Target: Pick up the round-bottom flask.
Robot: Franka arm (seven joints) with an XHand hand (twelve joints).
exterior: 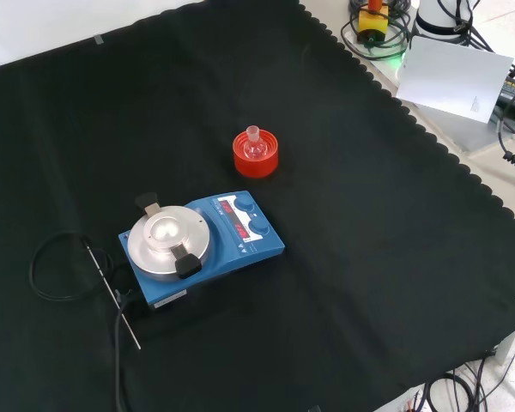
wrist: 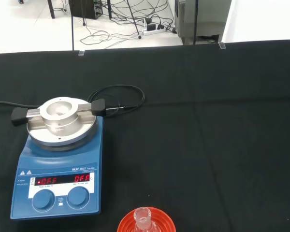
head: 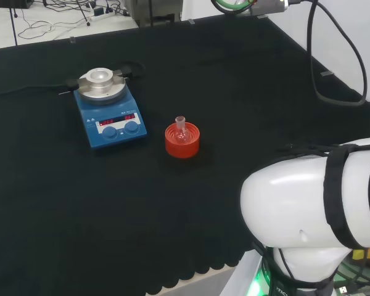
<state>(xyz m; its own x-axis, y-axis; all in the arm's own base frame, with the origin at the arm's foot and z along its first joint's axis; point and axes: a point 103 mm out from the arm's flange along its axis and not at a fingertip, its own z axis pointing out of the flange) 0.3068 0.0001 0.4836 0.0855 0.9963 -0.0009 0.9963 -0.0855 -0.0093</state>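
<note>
Near the middle of the black cloth [head: 246,80], a small clear round-bottom flask [head: 181,131] is sitting upright in a red ribbed ring stand [head: 182,142], neck pointing up. Head view is showing the flask's bulb nested inside the ring, with only the short neck rising above the red rim. Front view is showing the same pair, flask [exterior: 255,146] in stand [exterior: 256,155], standing apart from everything else on the bench. Wrist view is catching the flask's neck [wrist: 143,220] and the upper arc of the stand [wrist: 146,221] at the picture's edge.

Just beside the stand, to its left in the head view, a blue hotplate stirrer [head: 109,110] is resting flat on the cloth, not touching the stand. A round metal block [head: 101,82] is sitting on its plate, and its red displays are glowing. In the front view the stirrer [exterior: 201,247] is lying nearer the camera than the flask, with a black cable [exterior: 56,266] looping on the cloth to its left and a thin metal probe [exterior: 113,296] lying beside it.

At the right of the head view, the arm's white link [head: 314,209] is standing well apart from the flask. Hand state: cannot tell.
</note>
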